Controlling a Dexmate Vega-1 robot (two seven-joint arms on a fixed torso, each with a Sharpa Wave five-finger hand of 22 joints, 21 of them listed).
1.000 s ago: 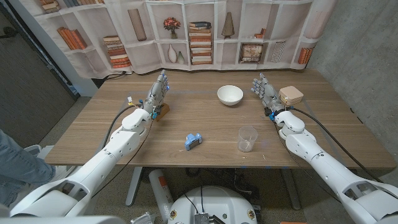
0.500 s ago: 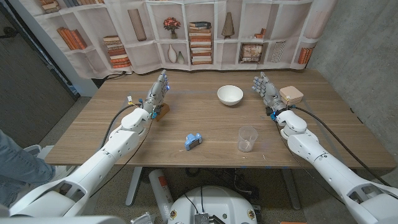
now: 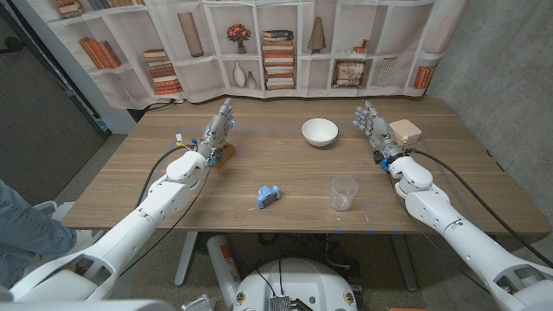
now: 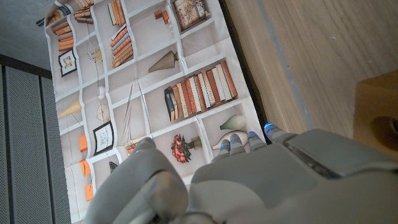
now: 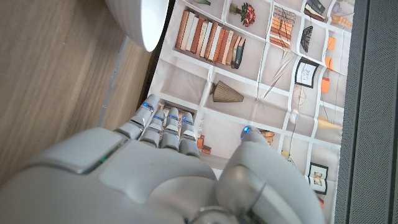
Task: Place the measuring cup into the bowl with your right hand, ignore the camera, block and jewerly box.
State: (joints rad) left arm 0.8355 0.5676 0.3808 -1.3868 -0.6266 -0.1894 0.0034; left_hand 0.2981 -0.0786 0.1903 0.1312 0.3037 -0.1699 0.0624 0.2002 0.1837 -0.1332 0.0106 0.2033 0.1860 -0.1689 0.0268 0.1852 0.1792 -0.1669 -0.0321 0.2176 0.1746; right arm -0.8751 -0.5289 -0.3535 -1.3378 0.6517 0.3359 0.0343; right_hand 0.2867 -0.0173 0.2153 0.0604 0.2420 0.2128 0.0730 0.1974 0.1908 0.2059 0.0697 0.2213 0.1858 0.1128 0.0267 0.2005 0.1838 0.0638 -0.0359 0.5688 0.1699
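Head view showed the right hand (image 3: 371, 122) raised upright at the far right of the counter (image 3: 130, 186), fingers apart and holding nothing. Compared with one second earlier, it had drifted slightly toward the jewelry box (image 3: 404, 131) and now stood just beside it; the forearm had shifted with it. The measuring cup (image 3: 344, 193), a clear plastic vessel, remained standing upright near the front edge, well apart from that hand and untouched. The white bowl (image 3: 320, 132) sat further back, empty, unmoved. The left hand (image 3: 219, 130) stood open by the wooden block (image 3: 225, 155), unchanged. The blue camera (image 3: 269, 196) lay near the front centre.

Assessment: the change was minor and brought the right hand no closer to the cup. The grasp had not begun; the whole task remained outstanding.
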